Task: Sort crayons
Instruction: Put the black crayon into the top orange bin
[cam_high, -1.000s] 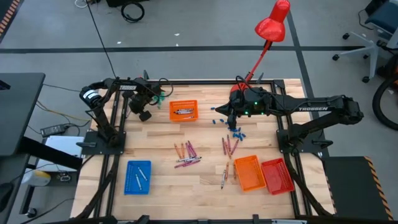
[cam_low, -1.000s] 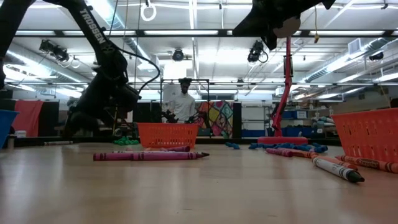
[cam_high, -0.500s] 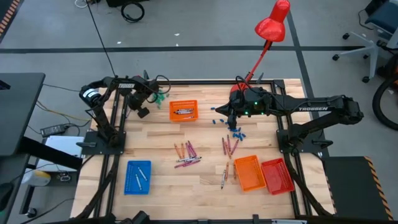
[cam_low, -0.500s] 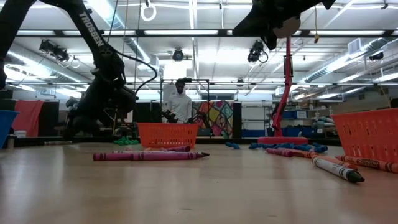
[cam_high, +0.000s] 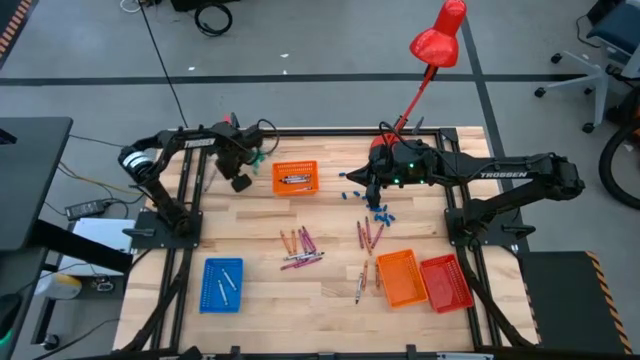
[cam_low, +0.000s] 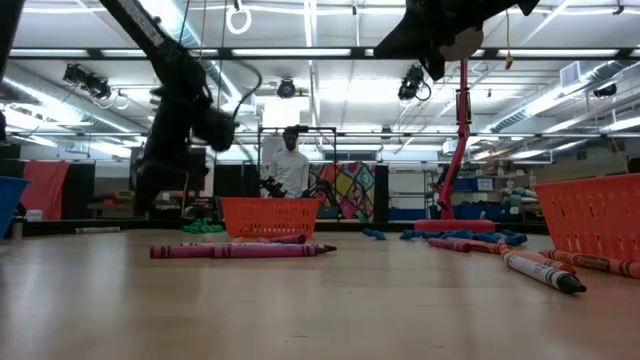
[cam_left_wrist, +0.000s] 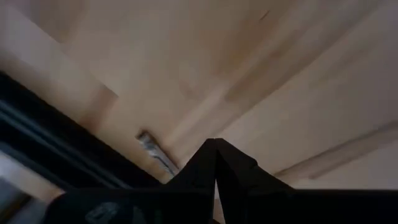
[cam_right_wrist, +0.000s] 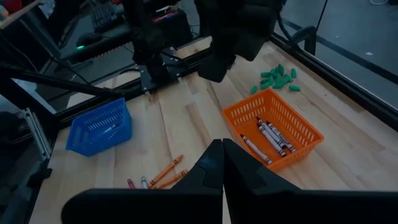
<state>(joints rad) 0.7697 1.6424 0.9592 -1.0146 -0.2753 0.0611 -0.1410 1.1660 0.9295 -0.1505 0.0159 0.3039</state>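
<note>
Thin waxy crayons (cam_high: 302, 246) are lying scattered at mixed angles across the pale plank bench (cam_high: 260, 230); both grippers' fingers are pressing shut, empty.

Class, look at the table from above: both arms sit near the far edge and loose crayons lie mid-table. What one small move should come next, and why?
Probably the left gripper, jaws shut and holding nothing, should open and swing toward the lone crayon beside the left rail. It lies outside every tray, nearer the gripper than the blue tray. The right gripper waits shut above the blue pieces.
</note>
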